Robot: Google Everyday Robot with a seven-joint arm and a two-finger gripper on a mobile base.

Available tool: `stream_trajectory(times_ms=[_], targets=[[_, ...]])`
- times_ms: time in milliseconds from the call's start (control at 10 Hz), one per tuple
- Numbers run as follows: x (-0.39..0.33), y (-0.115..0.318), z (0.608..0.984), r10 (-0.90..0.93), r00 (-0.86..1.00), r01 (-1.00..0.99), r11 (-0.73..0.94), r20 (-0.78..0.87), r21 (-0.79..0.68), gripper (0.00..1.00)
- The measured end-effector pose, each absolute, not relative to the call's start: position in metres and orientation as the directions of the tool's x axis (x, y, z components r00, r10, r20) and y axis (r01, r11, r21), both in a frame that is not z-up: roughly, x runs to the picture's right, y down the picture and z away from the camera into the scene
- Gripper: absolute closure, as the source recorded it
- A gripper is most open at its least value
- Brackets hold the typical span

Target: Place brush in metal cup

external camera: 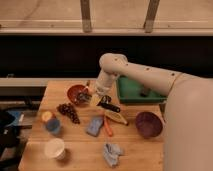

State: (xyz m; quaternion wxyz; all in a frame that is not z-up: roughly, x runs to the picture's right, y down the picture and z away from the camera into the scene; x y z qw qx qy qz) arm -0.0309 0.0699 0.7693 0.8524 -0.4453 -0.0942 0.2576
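Observation:
My gripper (98, 96) hangs from the pale arm just right of the red bowl (76, 93), low over the wooden table (145, 150). A slim black handle, the brush (112, 106), runs from under the gripper toward the right, above the banana (116, 116). The small grey metal cup (104, 100) sits right beside the gripper, mostly hidden by it. I cannot tell whether the brush head is in the cup or whether the gripper touches the brush.
Dark grapes (68, 111), a blue cup (52, 125) and a white cup (55, 148) stand at the left. A blue cloth (94, 125) and a second cloth (112, 152) lie in front. A purple bowl (148, 123) and a green tray (137, 93) are at the right.

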Motion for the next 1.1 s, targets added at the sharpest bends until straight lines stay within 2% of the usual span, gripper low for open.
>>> stream_trajectory(times_ms=[600,1100], targets=[[0.046,0.086,0.787,0.657,0.720,-0.550,0.348,-0.221,-0.759,0.84],[0.054,0.086,0.806,0.708,0.673,-0.572,0.316,-0.213,-0.757,0.84]])
